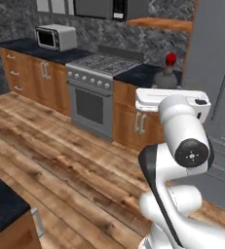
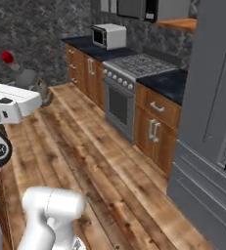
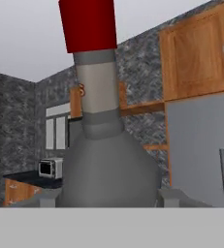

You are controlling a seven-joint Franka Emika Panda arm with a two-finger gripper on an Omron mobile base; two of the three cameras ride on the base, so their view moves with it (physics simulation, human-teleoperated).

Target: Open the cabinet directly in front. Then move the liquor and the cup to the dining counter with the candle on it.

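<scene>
My gripper (image 3: 111, 197) is shut on the liquor (image 3: 108, 160), a grey round-bodied bottle with a narrow neck and red cap that stands upright between the fingertips (image 3: 174, 196). From the left base view the liquor (image 1: 165, 77) rises above the white hand, in the air in front of the dark counter by the stove. From the right base view it (image 2: 25, 77) is at the far left, over the wood floor. A brown wall cabinet (image 3: 196, 53) with a silver bar handle hangs above the grey fridge. A small orange shape (image 3: 77, 99) peeks beside the bottle's neck; I cannot tell if it is the cup.
A stove (image 1: 92, 92) stands between brown base cabinets, with a microwave (image 1: 56, 37) on the black counter to its left. The tall grey fridge (image 2: 212, 112) is on the right. A black-topped counter corner (image 1: 2, 209) juts in at lower left. Open wood floor lies between.
</scene>
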